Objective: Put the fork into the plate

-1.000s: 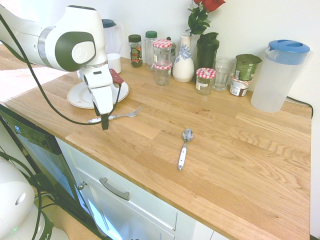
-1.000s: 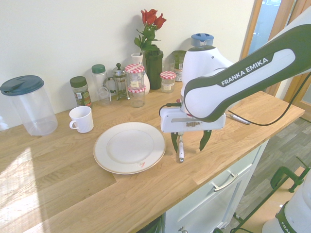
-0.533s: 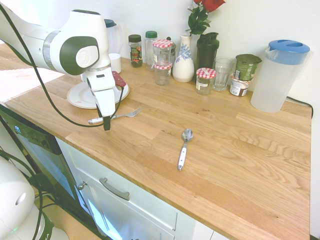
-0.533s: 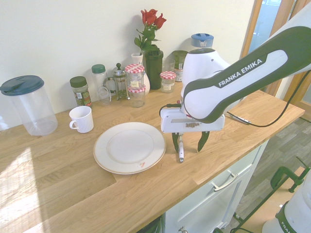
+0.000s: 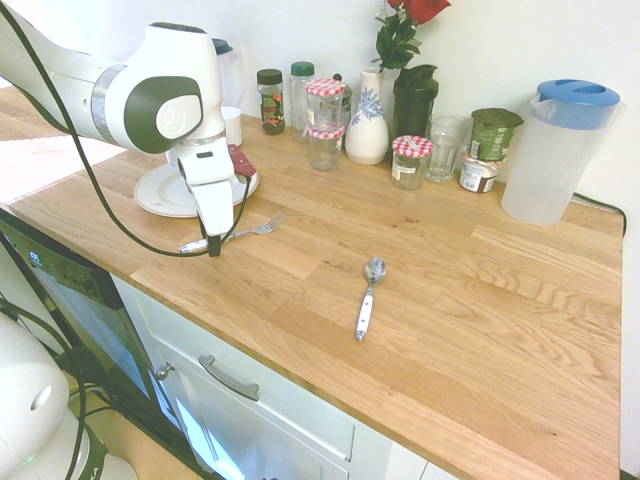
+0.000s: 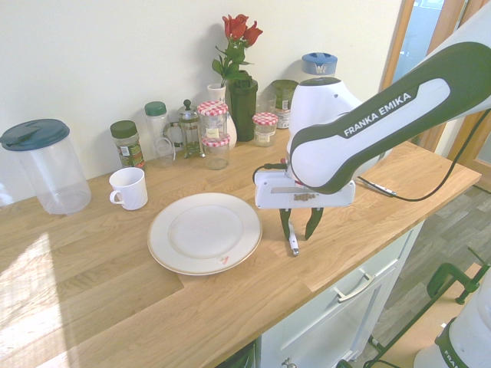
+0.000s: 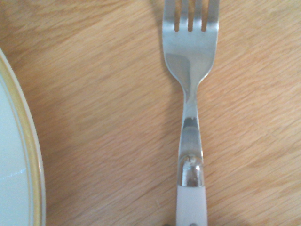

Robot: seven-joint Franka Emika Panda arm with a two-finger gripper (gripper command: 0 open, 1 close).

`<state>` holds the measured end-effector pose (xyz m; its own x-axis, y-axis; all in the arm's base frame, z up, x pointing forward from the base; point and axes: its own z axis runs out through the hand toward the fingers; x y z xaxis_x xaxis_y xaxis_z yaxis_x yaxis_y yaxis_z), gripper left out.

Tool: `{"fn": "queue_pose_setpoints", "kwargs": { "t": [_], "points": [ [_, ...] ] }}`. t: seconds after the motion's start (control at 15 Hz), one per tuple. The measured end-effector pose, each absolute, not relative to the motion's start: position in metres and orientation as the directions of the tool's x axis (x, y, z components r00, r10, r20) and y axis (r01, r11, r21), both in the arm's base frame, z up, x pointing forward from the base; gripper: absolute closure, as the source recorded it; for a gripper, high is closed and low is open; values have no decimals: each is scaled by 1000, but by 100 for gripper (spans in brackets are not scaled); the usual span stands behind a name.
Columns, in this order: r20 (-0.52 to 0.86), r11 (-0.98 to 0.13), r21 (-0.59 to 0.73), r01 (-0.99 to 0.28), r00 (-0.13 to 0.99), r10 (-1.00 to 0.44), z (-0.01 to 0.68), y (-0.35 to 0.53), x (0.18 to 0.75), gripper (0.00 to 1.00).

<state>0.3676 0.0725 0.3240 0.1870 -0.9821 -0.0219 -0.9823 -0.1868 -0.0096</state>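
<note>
The fork (image 5: 248, 229) lies flat on the wooden counter just right of the plate (image 5: 158, 198), white handle toward the counter's front edge, tines pointing toward the back. My gripper (image 6: 299, 233) points straight down over the handle end (image 6: 294, 246), its fingers (image 6: 285, 224) standing close on either side with small gaps left, so it is open but narrow. The wrist view shows the fork (image 7: 190, 94) from above, its neck and tines clear, with the plate's gold-edged rim (image 7: 33, 165) beside it. The round white plate (image 6: 203, 230) has nothing on it.
A white-handled spoon (image 5: 367, 294) lies further along the counter. Behind the plate stands a white mug (image 6: 129, 188). Jars (image 5: 325, 120), a vase with roses (image 5: 367, 125) and a plastic pitcher (image 5: 555, 150) line the wall. The counter's front edge (image 6: 330, 272) is close to the gripper.
The fingers have drawn in from wide open to narrow around the fork's handle. The arm has shifted slightly; so has the fork's handle.
</note>
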Motion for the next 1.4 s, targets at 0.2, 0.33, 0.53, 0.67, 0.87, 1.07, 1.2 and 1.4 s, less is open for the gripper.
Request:
{"fn": "queue_pose_setpoints", "kwargs": {
  "t": [0.2, 0.33, 0.53, 0.67, 0.87, 1.07, 1.2, 1.4],
  "points": [
    [-23, -183, -9, -983, 183, -983, 324, 71, 368, 100],
    [-23, -180, -10, -984, 180, -983, 324, 69, 368, 100],
    [-21, -181, -11, -983, 182, -983, 325, 69, 369, 100],
    [-21, -179, -12, -984, 179, -984, 325, 67, 369, 100],
    [-18, -171, -21, -985, 172, -985, 326, 62, 371, 100],
    [-11, -164, -46, -985, 165, -986, 333, 55, 376, 100],
    [1, -160, -73, -984, 160, -987, 344, 48, 377, 100],
    [19, -165, -126, -978, 163, -986, 367, 33, 378, 100]
  ]
}}
